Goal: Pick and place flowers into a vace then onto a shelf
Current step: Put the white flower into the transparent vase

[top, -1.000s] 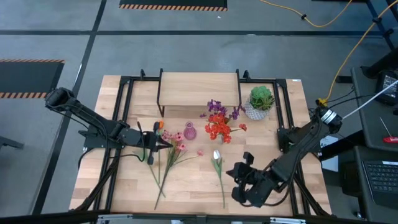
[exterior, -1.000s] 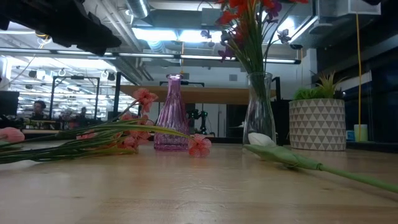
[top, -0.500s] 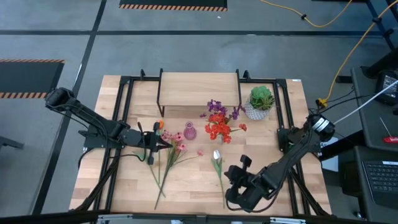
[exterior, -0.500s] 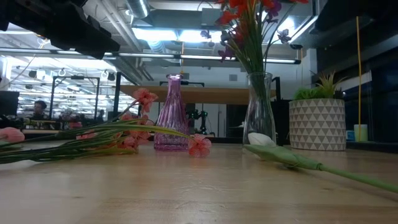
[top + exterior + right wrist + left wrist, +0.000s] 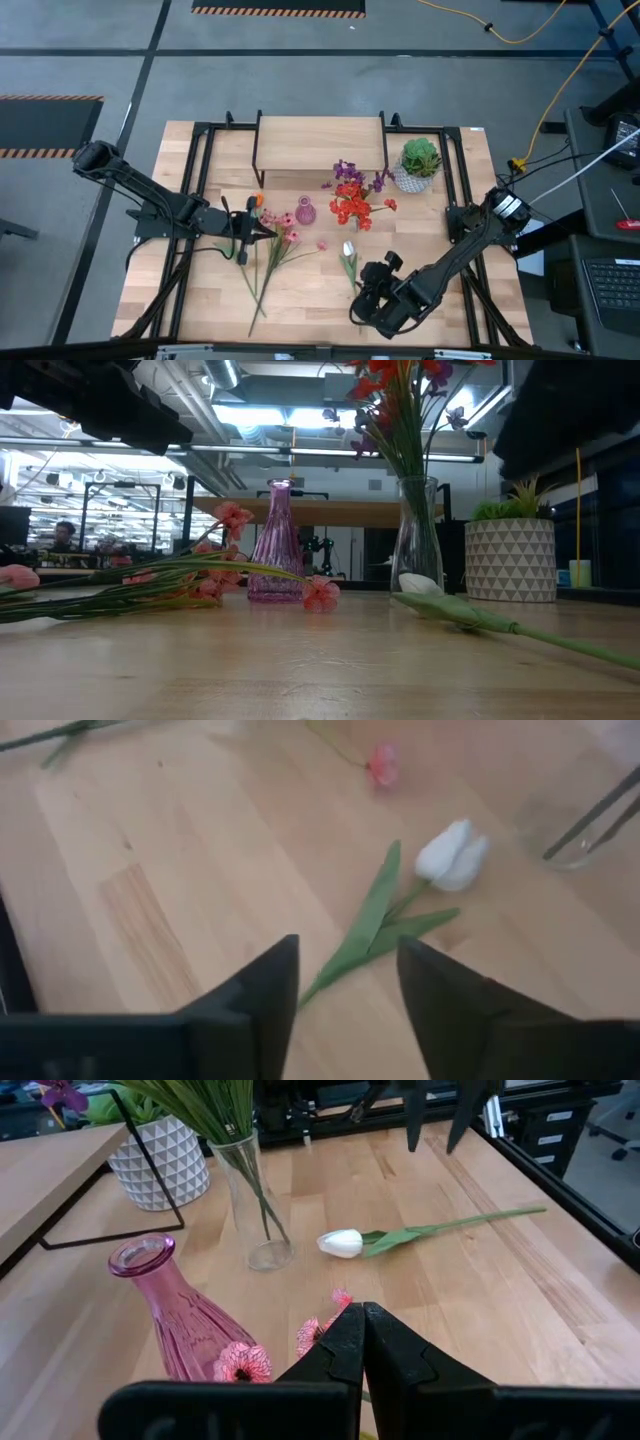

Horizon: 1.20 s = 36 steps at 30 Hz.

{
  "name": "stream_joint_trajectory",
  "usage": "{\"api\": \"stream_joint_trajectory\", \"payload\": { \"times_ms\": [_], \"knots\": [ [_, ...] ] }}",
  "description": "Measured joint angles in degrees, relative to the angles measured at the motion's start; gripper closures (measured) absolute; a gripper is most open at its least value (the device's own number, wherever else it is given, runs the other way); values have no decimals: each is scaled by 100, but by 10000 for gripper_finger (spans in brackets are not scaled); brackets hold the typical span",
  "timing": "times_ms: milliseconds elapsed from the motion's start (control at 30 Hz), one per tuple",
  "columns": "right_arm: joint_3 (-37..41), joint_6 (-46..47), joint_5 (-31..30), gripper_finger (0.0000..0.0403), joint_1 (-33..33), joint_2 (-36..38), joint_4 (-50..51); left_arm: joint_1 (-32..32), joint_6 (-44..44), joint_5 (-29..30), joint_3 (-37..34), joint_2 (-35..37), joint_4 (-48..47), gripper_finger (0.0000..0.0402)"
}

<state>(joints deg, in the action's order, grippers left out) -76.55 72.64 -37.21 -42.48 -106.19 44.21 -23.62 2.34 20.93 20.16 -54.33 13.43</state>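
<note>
Scanning from above, I saw the shelf [image 5: 320,133] standing at the table's [image 5: 190,290] far edge, nothing on it. The clear vase [image 5: 256,1210] already held red and purple flowers [image 5: 352,196]. My right gripper [image 5: 345,982] hovered with fingers apart over the white tulip [image 5: 452,852] lying flat. My left gripper [image 5: 362,1342], fingers together, sat near the pink vase [image 5: 305,212] and loose pink stems [image 5: 275,245].

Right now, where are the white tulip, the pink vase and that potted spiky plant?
white tulip [image 5: 341,1243]: left wrist view, on the white bud.
pink vase [image 5: 276,550]: low view, on its glass body.
spiky plant [image 5: 420,156]: high view, on its green leaves.
</note>
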Motion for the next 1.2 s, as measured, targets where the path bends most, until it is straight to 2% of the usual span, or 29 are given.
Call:
{"api": "stream_joint_trajectory", "payload": {
  "times_ms": [200,400,633,1200],
  "knots": [
    [2,450,133,173,5,-279,-13,0,12,0,0,1,0,398],
    [7,1130,421,147,213,-565,-15,0,81,0,0,1,2,398],
    [7,1117,1129,144,512,-706,-87,0,161,-1,0,1,2,398],
    [7,1130,1091,144,612,-1141,-418,0,256,-3,0,1,-2,398]
  ]
}}
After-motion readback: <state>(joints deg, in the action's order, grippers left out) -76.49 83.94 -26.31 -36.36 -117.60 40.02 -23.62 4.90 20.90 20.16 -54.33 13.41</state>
